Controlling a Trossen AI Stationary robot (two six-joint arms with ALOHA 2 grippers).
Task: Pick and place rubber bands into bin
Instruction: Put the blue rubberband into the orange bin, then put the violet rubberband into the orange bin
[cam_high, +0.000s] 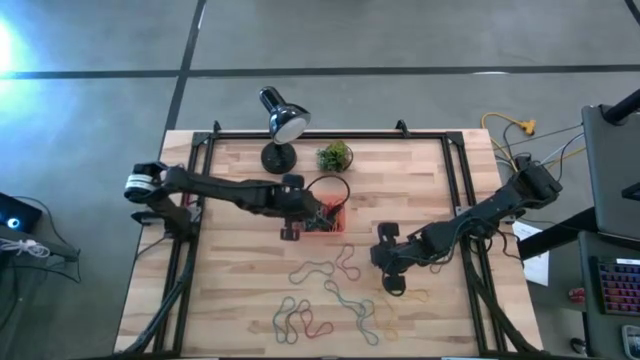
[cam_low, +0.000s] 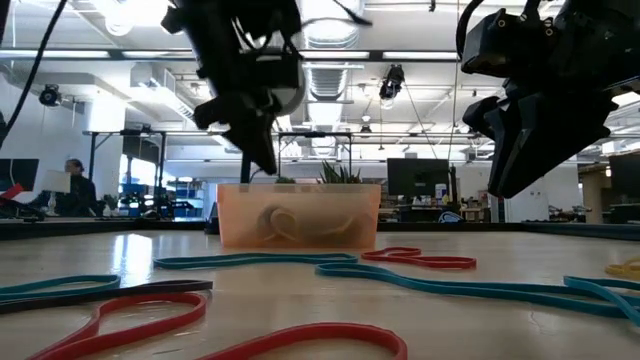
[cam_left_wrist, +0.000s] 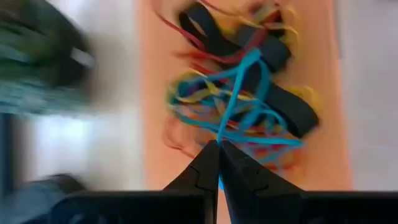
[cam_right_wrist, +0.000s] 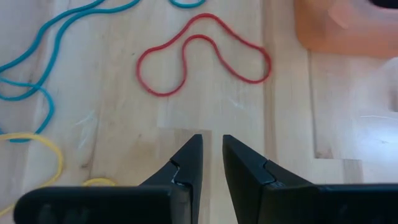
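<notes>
Looking straight down, the left gripper hung over the left edge of the bin, a sensible spot for dropping a band in, while the right gripper hovered right of it above bare table, near the rubber bands scattered toward the near edge. From table height, the bin sat far across the wood with a coiled band visible through its wall, and loose red and teal bands lay nearer; both arms came down from above it. Through the left wrist camera, the left fingers were pressed together on a teal band that trailed into the tangle already heaped in the bin, so it looked like a delivery not yet released. Through the right wrist camera, the right fingers stood slightly apart with nothing between them, pointed toward a red band lying flat just ahead, probably the next pick.
</notes>
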